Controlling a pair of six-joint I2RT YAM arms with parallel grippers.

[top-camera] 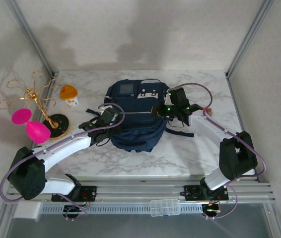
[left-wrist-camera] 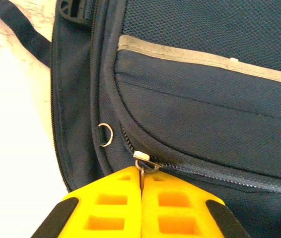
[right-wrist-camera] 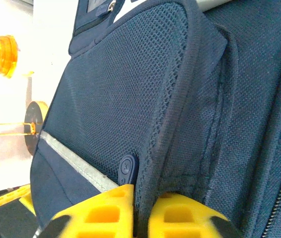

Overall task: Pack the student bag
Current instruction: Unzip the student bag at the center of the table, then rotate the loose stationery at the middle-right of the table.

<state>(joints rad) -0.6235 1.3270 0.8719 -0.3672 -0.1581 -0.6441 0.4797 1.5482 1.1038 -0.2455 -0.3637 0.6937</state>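
**Both claws on the bag, mid-table**

A white marble-patterned table (top-camera: 195,158) sits inside plain pale walls, with aluminium posts (top-camera: 31,35) running up at the upper left and upper right corners. A ribbed metal rail (top-camera: 140,191) crosses the bottom of the top view and carries a small clear plastic box (top-camera: 164,207).

The student bag (top-camera: 133,121) lies flat at the centre of the table. At the left of the frame stand a gold wire rack (top-camera: 31,94), a pink hourglass-shaped object (top-camera: 31,126) and an orange-lidded cup (top-camera: 69,94).

The left gripper (left-wrist-camera: 141,174) has its yellow fingers pressed together, pinching the metal zipper pull (left-wrist-camera: 141,161). The right gripper (right-wrist-camera: 141,197) is closed to a narrow slot, with the bound edge of the mesh pocket (right-wrist-camera: 130,99) caught between its fingers.
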